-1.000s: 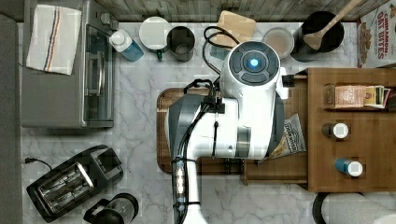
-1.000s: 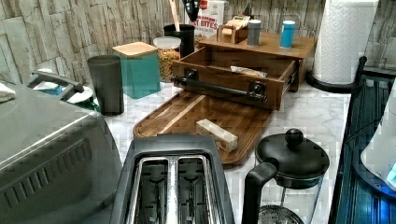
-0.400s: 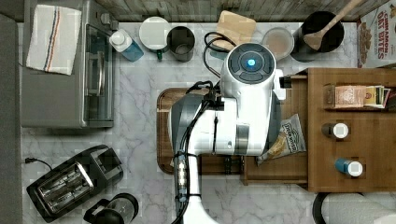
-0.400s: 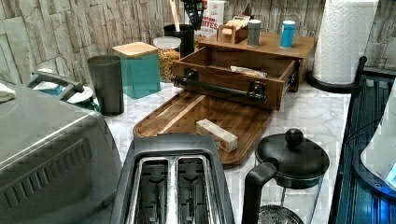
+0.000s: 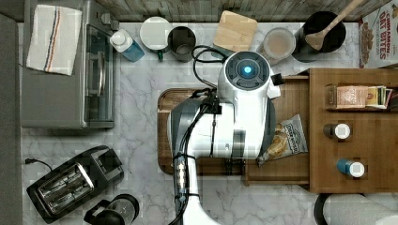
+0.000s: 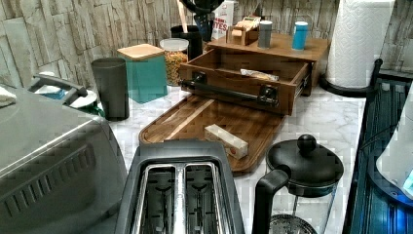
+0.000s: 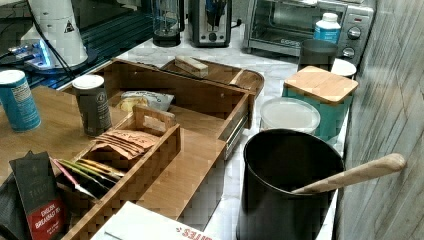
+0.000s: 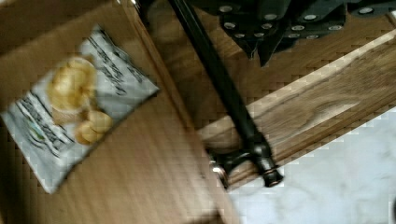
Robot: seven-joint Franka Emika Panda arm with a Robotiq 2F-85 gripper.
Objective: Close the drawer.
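White marble counter (image 5: 141,117) – wooden tray board (image 6: 204,117), toaster (image 5: 70,183), cabinet (image 5: 356,136)

Medium-brown grained wooden drawer (image 6: 243,80) with a dark, seemingly metal handle bar (image 8: 224,88); glossy crinkled snack packet (image 8: 70,100) inside.

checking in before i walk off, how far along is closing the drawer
Nothing looks done yet: the drawer stands pulled out from the cabinet, with a snack bag lying inside. In hand: in the wrist view the pincer hangs well above the black bar handle on the front panel; it is not touching it yet. Left: pushing the drawer fully in.
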